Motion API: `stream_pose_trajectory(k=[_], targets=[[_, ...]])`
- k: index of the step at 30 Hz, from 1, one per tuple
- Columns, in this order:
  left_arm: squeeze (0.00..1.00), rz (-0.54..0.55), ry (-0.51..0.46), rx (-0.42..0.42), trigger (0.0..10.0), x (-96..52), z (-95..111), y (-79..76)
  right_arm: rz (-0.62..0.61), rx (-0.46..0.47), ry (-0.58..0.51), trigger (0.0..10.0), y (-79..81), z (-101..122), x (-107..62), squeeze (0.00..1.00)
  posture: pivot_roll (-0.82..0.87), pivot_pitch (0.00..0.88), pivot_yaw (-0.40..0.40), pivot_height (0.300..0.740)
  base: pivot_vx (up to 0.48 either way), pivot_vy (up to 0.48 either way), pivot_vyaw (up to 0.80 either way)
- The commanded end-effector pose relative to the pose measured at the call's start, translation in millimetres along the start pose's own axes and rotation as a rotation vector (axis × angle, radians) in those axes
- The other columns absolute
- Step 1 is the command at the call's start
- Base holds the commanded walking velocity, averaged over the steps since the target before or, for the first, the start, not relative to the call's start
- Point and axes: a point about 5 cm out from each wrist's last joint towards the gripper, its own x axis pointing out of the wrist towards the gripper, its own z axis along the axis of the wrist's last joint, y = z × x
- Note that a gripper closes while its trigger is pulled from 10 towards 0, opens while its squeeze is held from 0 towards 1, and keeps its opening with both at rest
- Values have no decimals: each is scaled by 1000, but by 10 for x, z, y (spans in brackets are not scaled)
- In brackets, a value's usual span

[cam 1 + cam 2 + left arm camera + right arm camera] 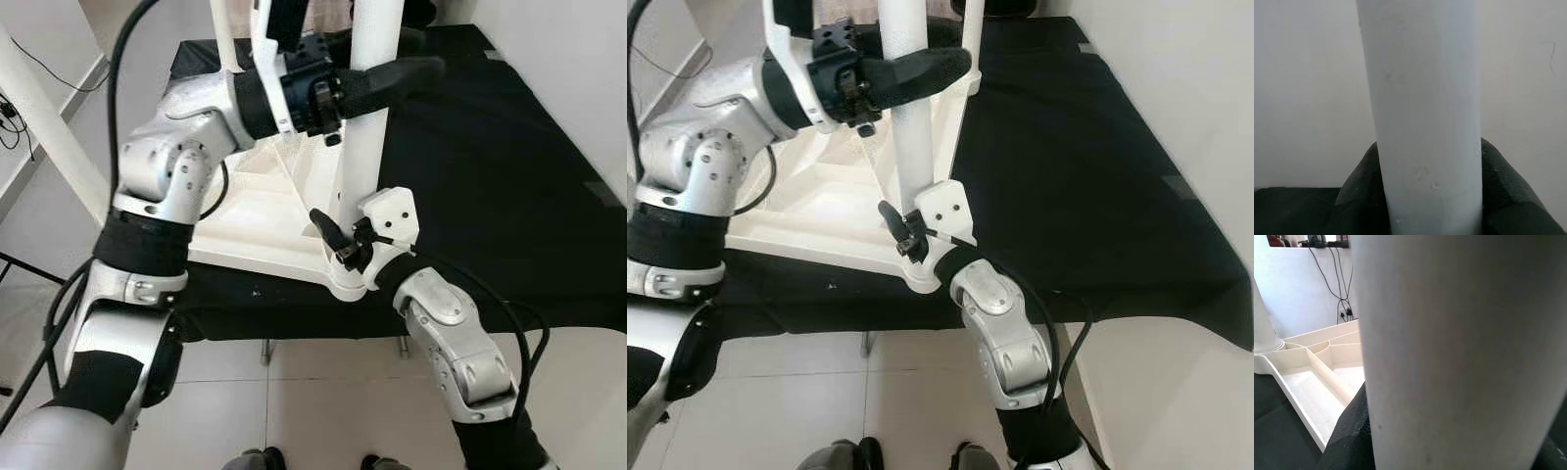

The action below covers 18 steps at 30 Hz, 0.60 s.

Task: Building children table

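Already I am clamping the near white leg (367, 147) with my left gripper (392, 78) high and right gripper (338, 240) low; it is standing in the upturned tabletop (245, 220) corner, seating unfinished.

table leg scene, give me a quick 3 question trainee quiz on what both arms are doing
1. True or false: the left end effector is shut on the upright white leg.
2. Which part of the leg does the right end effector hold? A) top B) base, near the tabletop corner C) none
3. Fill in: the upturned tabletop lies on a ____ cloth.

Key: 1 true; 2 B; 3 black
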Motion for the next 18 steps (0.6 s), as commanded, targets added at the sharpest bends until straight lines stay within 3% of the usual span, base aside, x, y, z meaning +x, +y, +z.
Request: stream_pose_trajectory(k=[1, 5, 6, 9, 15, 16, 17, 18], targets=[[0, 44, -7, 24, 0, 15, 18, 30, 26, -24, -40, 10000, 37, 92, 44, 0, -28, 138, 36, 740, 0, 0, 0], [0, 54, -26, 22, 0, 27, 3, 39, 16, -34, -46, 10000, -47, 129, 69, 24, -38, 131, 36, 740, 0, 0, 0], [0, 57, -37, 19, 0, 36, -2, 43, 23, -12, -49, 10000, -96, 146, 76, 1000, -42, 126, 35, 740, 0, 0, 0], [0, 48, -58, 13, 0, 56, -6, 54, 52, 13, -74, 10000, -221, 238, 107, 1000, -48, 113, 33, 740, 0, 0, 0], [0, 22, -64, 7, 0, 70, 9, 63, 146, -2, -80, 10000, -265, 307, 134, 1000, -52, 104, 32, 740, 0, 0, 0], [0, 14, -64, 7, 0, 76, 13, 64, 207, -30, -79, 10000, -278, 328, 139, 1000, -56, 102, 33, 740, 0, 0, 0], [0, -1, -61, 6, 0, 84, 10, 60, 289, -40, -63, 10000, -284, 334, 147, 933, -58, 100, 34, 740, 0, 0, 0], [0, -1, -61, 6, 0, 84, 10, 60, 289, -40, -63, 10000, -284, 334, 147, 933, -58, 100, 34, 740, 0, 0, 0]])
